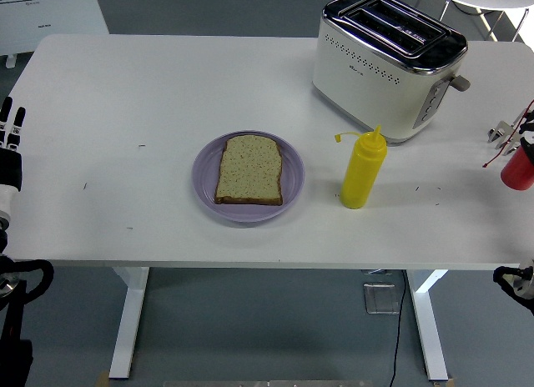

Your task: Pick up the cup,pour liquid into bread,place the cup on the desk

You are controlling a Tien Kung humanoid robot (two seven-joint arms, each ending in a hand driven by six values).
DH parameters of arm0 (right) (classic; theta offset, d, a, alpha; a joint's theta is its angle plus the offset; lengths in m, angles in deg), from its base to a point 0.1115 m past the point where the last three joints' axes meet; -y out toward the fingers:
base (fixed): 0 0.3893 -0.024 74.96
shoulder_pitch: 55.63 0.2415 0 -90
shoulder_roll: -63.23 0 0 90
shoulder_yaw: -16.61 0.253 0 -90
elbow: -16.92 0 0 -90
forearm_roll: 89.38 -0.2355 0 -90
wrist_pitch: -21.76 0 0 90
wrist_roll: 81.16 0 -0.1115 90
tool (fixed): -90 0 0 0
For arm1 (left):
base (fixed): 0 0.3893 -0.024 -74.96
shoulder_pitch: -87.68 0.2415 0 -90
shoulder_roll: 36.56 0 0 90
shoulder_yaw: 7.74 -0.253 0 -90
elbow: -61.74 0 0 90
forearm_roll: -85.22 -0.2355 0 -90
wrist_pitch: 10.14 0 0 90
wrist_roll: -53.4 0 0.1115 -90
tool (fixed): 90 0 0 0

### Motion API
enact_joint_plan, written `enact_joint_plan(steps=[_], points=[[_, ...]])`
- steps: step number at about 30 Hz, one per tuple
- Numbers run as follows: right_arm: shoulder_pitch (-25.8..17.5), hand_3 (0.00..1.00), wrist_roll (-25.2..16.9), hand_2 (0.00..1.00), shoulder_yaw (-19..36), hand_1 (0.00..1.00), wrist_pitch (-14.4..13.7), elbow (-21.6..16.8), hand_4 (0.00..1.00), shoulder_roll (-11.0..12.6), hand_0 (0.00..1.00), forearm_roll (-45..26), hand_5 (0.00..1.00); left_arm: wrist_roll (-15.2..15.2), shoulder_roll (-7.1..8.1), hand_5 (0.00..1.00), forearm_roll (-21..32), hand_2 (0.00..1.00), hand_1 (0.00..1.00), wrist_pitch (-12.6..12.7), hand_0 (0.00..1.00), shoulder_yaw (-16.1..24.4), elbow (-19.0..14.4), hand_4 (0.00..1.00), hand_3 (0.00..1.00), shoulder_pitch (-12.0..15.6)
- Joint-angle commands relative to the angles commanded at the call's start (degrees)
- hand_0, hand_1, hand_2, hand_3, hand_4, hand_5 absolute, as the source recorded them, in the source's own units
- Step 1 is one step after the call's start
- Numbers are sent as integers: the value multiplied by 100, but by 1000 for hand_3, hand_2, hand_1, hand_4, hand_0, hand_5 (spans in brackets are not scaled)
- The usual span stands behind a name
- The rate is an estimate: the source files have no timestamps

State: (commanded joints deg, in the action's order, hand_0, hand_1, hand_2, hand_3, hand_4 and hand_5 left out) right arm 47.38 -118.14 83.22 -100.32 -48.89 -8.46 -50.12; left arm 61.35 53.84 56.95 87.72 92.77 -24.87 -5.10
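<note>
Yellow plastic squeeze bottle (363,172) upright just right of the purple plate (204,183), close but apart from it, nozzle up, small cap dangling on its tether on the plate side. No cup anywhere in view; also a second, red bottle (519,166) far right of the plate, cut off by the picture's edge, held by the right hand; which bottle is the task's pouring vessel, impossible to tell. Slice of bread (249,170) flat on the plate, covering most of it. White toaster (388,66) beyond and right of the plate; a bit of metal rack (501,133) far right of the plate. Left hand (10,145) far left of the plate at the edge of the table (125,95), fingers straight, pointing up, slightly apart, holding nothing. Right arm (516,280) a black scrap far right of and nearer than the plate; black fingers showing on the red bottle. Yellow bottle, judging by looks: light, soft-walled, smooth and a little slippery, not fragile, likely to squirt early under a hard grip. Best taken around mid-body below the shoulder with a gentle wrap, nozzle left clear. Narrow base, so easily toppled by a sideways bump on approach.
</note>
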Motion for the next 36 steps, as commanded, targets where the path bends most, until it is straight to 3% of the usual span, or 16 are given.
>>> enact_joint_plan(steps=[8,16,35,36], points=[[-44,510,0,414,-65,351,-38,353,332,-204,395,-330,71,0,0,998,-1,810,781,1,806,-13,3,477,779,0],[26,510,0,414,-58,354,-23,597,334,-242,396,-447,81,1,4,998,-1,811,782,2,806,-14,3,477,779,0],[-335,515,0,418,-128,353,-124,569,380,-308,396,-388,105,3,5,998,-1,811,782,4,807,-58,3,477,779,11],[-374,521,0,443,-140,387,-156,544,521,-299,381,-328,122,3,4,998,-1,811,782,3,806,-59,2,477,778,11]])
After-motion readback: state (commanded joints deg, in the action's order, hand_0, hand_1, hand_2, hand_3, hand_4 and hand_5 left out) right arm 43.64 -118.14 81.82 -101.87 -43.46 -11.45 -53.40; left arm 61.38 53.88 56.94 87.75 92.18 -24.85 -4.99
